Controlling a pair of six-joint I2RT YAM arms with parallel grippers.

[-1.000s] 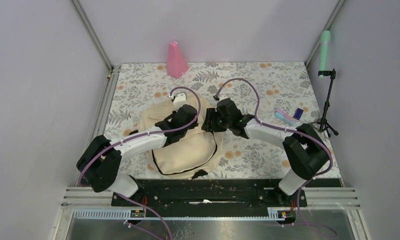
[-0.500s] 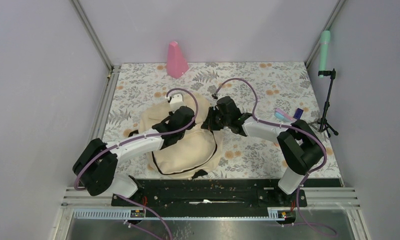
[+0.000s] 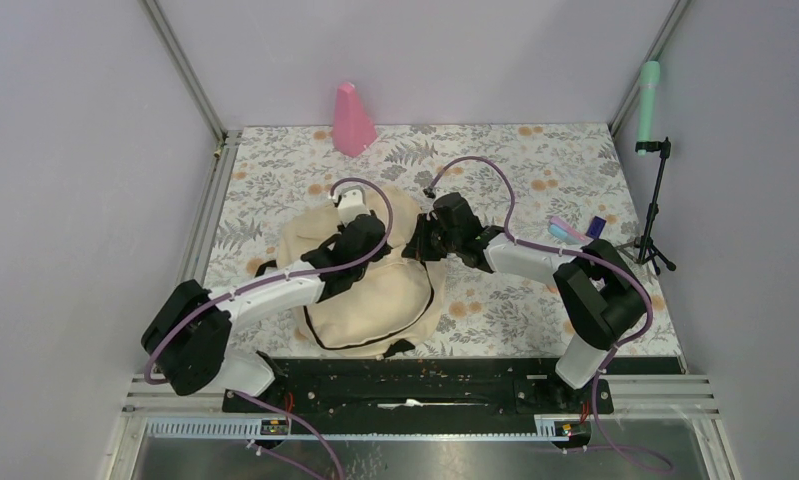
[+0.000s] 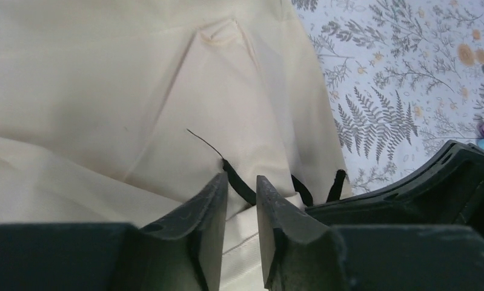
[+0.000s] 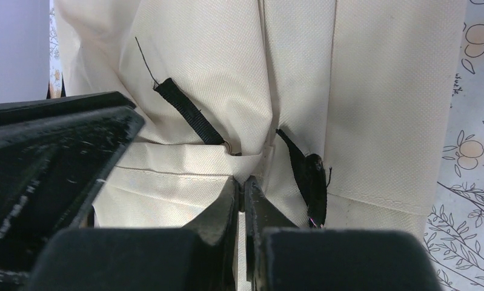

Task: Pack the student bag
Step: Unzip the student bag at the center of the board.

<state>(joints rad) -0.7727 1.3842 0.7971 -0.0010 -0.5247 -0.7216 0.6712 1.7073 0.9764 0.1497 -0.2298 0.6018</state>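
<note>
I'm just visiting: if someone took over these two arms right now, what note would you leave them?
The student bag lies on the table between the arms.
The left gripper is slightly open at a black strap on the bag.
The right gripper is shut, pinching the bag's fabric.
The small items lie to its right, unpacked.
Done: the bag is gripped. Whether anything is inside cannot be told.
Left: open it and put the items in.
</note>
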